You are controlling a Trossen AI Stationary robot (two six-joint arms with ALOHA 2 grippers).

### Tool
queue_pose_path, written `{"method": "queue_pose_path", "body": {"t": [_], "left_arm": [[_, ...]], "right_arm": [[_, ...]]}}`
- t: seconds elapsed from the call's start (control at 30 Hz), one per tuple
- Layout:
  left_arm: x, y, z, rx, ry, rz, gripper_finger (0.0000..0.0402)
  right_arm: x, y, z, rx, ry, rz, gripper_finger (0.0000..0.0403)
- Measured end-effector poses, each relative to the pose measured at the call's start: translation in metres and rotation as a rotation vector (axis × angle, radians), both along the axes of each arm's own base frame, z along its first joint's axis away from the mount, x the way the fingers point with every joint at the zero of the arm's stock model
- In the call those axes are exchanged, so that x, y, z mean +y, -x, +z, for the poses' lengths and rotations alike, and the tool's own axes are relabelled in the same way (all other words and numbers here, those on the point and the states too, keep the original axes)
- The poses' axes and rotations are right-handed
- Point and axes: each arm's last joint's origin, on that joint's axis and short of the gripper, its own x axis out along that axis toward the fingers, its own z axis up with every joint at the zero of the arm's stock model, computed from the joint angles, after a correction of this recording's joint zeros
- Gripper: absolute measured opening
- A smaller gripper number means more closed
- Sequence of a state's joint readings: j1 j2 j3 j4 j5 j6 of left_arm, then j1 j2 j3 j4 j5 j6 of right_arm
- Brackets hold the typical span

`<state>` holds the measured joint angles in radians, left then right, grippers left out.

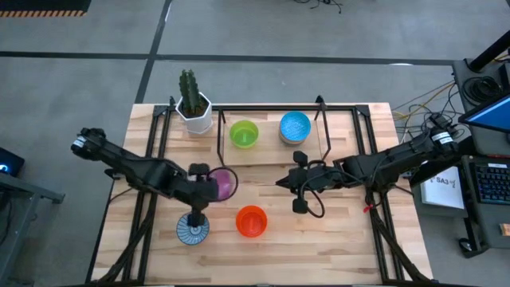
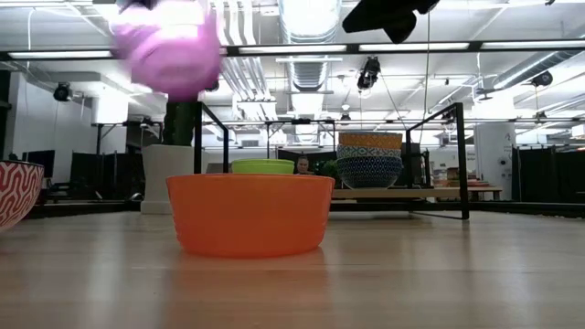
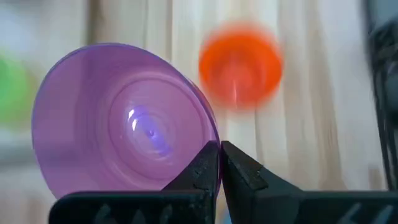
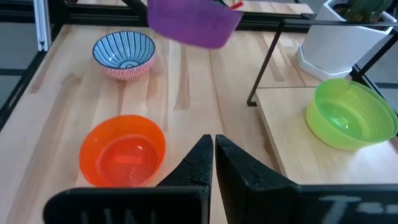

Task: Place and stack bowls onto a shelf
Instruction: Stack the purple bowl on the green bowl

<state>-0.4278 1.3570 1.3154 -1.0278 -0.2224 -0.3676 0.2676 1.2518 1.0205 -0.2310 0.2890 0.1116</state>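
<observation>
Purple bowl [image 3: 121,118] — rim between left end effector [image 3: 219,163] fingers, aloft.

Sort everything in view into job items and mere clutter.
Job: purple bowl in the left pincer; orange bowl; patterned bowl; green bowl; blue bowl stack; shelf.
Clutter: cactus pot; monitor; keyboard.

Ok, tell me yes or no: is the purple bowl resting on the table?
No: in the low view the purple bowl hangs well above the table, and the left gripper is pinching its rim.
</observation>
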Motion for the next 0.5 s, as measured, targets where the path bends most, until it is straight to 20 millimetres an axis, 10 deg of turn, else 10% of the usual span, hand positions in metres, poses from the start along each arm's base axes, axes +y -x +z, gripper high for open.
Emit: {"method": "queue_pose_path", "body": {"t": [0.23,0.5], "left_arm": [[0.014,-0.025,0.029,-0.239,-0.217,-0.123,0.0000],[0.087,-0.046,0.010,-0.223,-0.321,0.094,0.0000]], "right_arm": [[0.000,0.006,0.007,-0.024,-0.014,0.000,0.0009],[0.007,0.009,0.005,-0.017,0.008,0.045,0.0009]]}}
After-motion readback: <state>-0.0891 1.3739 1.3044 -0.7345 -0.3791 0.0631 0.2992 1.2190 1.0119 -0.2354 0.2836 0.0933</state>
